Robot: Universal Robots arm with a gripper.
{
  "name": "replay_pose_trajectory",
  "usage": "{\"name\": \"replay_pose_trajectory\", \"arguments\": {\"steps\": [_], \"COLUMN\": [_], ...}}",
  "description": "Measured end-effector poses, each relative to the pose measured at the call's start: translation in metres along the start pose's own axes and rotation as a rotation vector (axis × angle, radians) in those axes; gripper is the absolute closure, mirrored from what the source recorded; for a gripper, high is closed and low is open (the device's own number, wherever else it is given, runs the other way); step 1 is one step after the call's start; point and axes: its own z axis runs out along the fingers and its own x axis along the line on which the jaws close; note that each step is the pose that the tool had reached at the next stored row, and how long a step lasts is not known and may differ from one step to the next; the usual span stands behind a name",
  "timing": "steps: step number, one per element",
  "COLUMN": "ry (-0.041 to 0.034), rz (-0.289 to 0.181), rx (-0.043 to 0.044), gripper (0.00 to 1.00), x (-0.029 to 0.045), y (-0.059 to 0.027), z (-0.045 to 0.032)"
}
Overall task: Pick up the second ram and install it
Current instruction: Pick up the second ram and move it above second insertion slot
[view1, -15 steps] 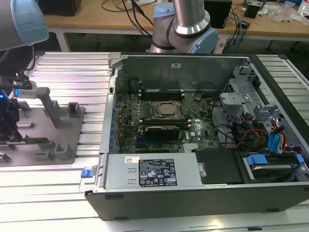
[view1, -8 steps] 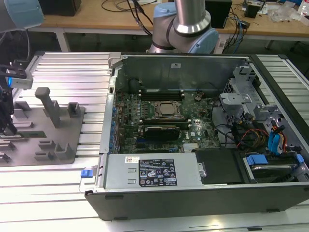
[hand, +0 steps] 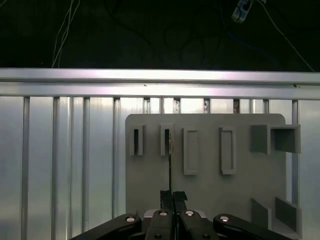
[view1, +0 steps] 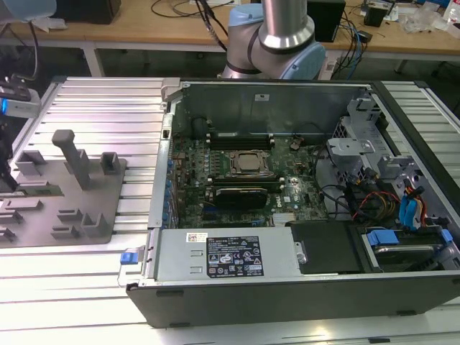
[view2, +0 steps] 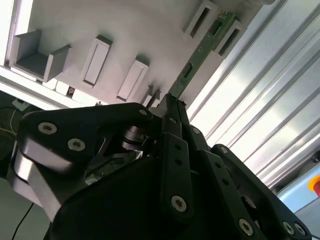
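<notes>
The second ram is a thin green stick held up above the grey fixture plate, its far end free in the air. My gripper is shut on its near end. In the first wrist view the second ram shows edge-on as a thin dark line, running from my gripper towards a slotted holder. In the exterior view the fixture plate lies at the left, with the second ram near its edge and my gripper over it.
An open computer case fills the exterior view's middle and right, with the motherboard, black memory slots and a black card inside. Grey posts stand on the fixture plate. The table is ribbed aluminium.
</notes>
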Motion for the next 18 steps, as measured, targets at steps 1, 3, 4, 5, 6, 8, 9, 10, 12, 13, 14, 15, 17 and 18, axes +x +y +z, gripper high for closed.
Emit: {"name": "replay_pose_trajectory", "arguments": {"steps": [1, 3, 4, 5, 6, 8, 9, 10, 12, 13, 14, 15, 17, 18], "ry": [0.0, 0.0, 0.0, 0.0, 0.0, 0.0, -0.0001, -0.0001, -0.0001, 0.0, -0.0001, 0.0, 0.0, 0.0], "rz": [0.0, 0.0, 0.0, 0.0, 0.0, 0.0, 0.0, 0.0, 0.0, 0.0, 0.0, 0.0, 0.0, 0.0], "rx": [0.0, 0.0, 0.0001, 0.0001, 0.0001, 0.0, 0.0001, 0.0001, 0.0, -0.0001, 0.0, 0.0, 0.0, 0.0], "gripper": [0.91, 0.91, 0.91, 0.91, 0.91, 0.91, 0.91, 0.91, 0.91, 0.91, 0.91, 0.91, 0.91, 0.91], "x": [0.0, 0.0, 0.0, 0.0, 0.0, 0.0, 0.0, 0.0, 0.0, 0.0, 0.0, 0.0, -0.0002, -0.0003], "y": [0.0, 0.0001, 0.0001, 0.0001, 0.0001, 0.0002, 0.0002, 0.0003, 0.0004, 0.0004, 0.0004, 0.0005, 0.0006, 0.0007], "z": [-0.0018, -0.0044, -0.0062, -0.007, -0.0078, -0.0135, -0.0161, -0.0175, -0.0209, -0.0223, -0.0242, -0.0262, -0.0303, -0.0349]}}
